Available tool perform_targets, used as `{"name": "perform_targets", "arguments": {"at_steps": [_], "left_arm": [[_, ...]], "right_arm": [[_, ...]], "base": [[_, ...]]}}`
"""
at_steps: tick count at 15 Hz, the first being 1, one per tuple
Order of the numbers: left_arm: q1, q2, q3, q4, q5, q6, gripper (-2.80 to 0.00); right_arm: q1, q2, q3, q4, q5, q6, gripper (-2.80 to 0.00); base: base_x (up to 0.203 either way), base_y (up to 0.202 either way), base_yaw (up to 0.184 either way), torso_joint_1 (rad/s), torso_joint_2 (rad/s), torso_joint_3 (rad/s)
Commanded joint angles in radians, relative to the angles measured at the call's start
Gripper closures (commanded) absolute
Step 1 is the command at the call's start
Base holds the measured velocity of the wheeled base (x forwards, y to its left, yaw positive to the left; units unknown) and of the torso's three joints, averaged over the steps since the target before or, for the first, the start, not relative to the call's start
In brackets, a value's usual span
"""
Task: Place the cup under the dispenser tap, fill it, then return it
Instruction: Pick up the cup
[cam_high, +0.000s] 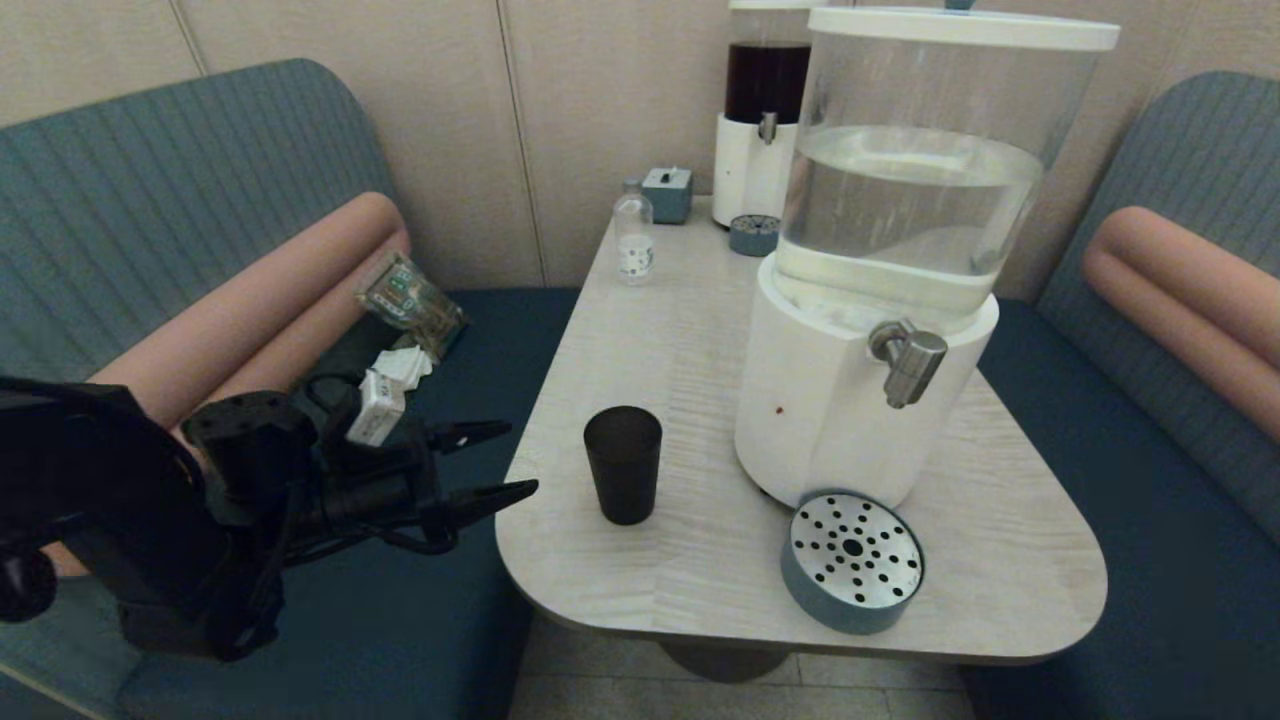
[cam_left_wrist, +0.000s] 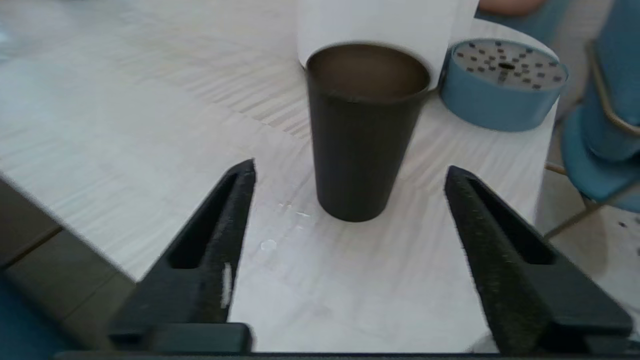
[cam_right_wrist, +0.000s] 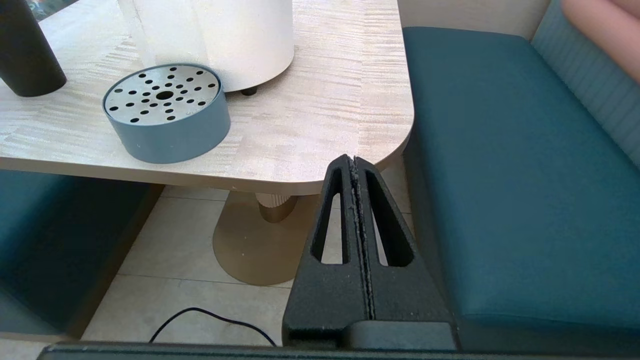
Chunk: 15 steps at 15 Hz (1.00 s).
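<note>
Left hand (cam_high: 505, 462) spread wide at the surface (cam_high: 700, 330) edge, lower left; cup (cam_high: 622, 464) upright just beyond, untouched.

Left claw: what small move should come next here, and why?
Probably ease the left claw straight forward until its open fingers flank the cup. The cup stands upright on the table, ungrasped and centred ahead of the gap, away from the dispenser tap. The right claw hangs shut below the table edge.
</note>
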<state>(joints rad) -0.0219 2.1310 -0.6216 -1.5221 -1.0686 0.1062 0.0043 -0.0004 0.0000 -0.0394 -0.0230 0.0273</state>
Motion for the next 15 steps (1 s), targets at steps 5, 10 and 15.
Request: {"name": "perform_targets", "arguments": {"at_steps": [5, 10, 15], "left_arm": [[-0.054, 0.195, -0.171, -0.008, -0.028, -0.006, -2.8], [-0.122, 0.307, -0.361, -0.008, -0.006, -0.059, -2.8], [-0.176, 0.339, -0.44, -0.008, 0.052, -0.14, -2.8]], "right_arm": [[0.0, -0.001, 0.014, -0.001, 0.0, 0.0, 0.0], [0.0, -0.001, 0.014, -0.001, 0.0, 0.0, 0.0], [0.0, -0.001, 0.014, -0.001, 0.0, 0.0, 0.0]], "base": [[0.0, 0.0, 0.0, 0.0, 0.0, 0.0], [0.0, 0.0, 0.0, 0.0, 0.0, 0.0], [0.0, 0.0, 0.0, 0.0, 0.0, 0.0]]}}
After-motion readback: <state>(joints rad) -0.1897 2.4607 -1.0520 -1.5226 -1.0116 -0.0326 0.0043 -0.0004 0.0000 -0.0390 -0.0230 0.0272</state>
